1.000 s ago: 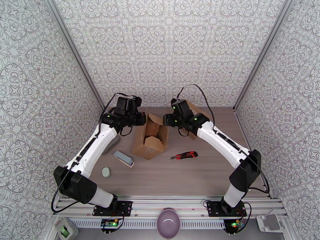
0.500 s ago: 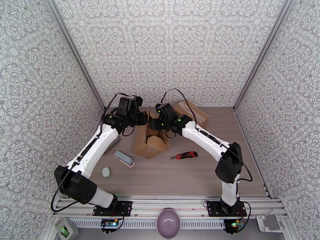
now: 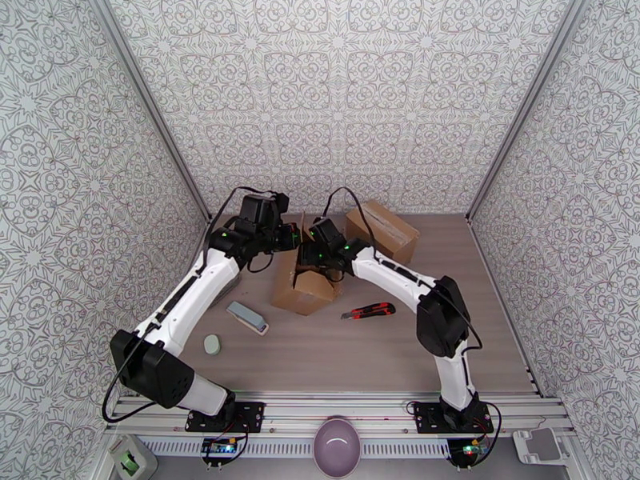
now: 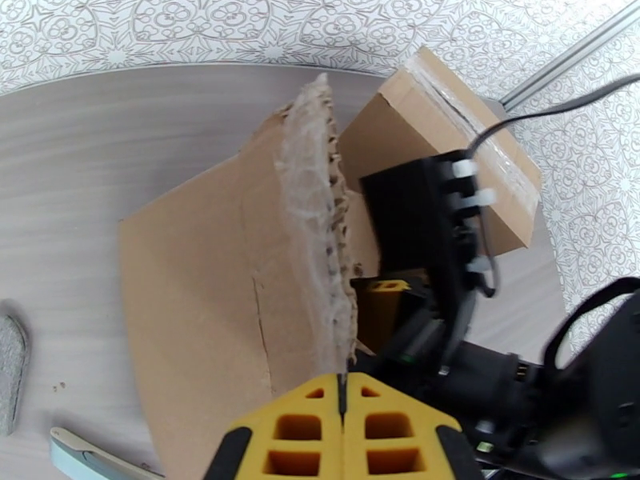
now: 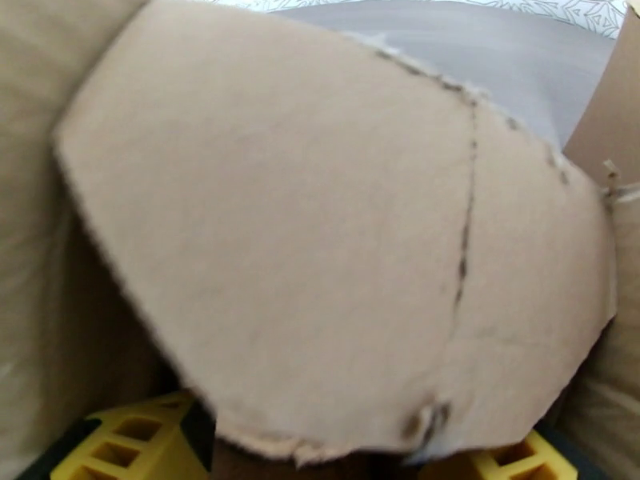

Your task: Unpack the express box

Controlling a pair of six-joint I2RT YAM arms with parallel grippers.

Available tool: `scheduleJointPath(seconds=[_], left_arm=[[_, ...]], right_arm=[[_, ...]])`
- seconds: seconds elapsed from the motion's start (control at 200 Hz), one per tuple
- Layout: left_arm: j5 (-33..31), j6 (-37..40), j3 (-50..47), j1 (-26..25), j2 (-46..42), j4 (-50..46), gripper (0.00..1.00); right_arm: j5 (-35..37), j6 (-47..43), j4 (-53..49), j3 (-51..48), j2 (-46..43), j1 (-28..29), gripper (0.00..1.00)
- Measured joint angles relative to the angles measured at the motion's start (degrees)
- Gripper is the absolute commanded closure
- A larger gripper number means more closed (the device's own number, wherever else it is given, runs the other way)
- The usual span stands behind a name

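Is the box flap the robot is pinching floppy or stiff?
Probably fairly stiff: the flap stands up from the left gripper without drooping. Likely light, being thin corrugated card. Its ragged, torn edge suggests it could rip if yanked.

Red utility knife (image 3: 368, 311) flat on the tabletop (image 3: 360, 354). Left of the knife: grey oblong object (image 3: 246, 318), pale round disc (image 3: 211, 344).

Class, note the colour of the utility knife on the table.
The utility knife beside the open box is red and black, best seen in the top external view.
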Motion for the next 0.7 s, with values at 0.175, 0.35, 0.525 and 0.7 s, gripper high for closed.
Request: scheduleJointPath(seconds=[0.175,0.35,0.525,0.7], left_arm=[[1.9,-0.1,-0.2,0.4,0.9,1.2,1.00],[3.0,-0.1,-0.9,2.6,1.0,1.8,1.00],[3.3,0.3,-2.8,5.6,-0.4,2.2,1.00],[2.8,0.6,-4.4,8.5,-2.6,1.9,1.00]], right_arm=[[3.4,-0.3,5.2,-2.6,0.8,0.0,0.71],[1.4,-1.6,12.8,-5.7,0.9,0.2,1.00],[-1.7,-2.5,16.4,-7.3,0.1,0.2,1.00],[-4.8,-3.4,15.5,-7.5,-5.0,0.2,1.00]])
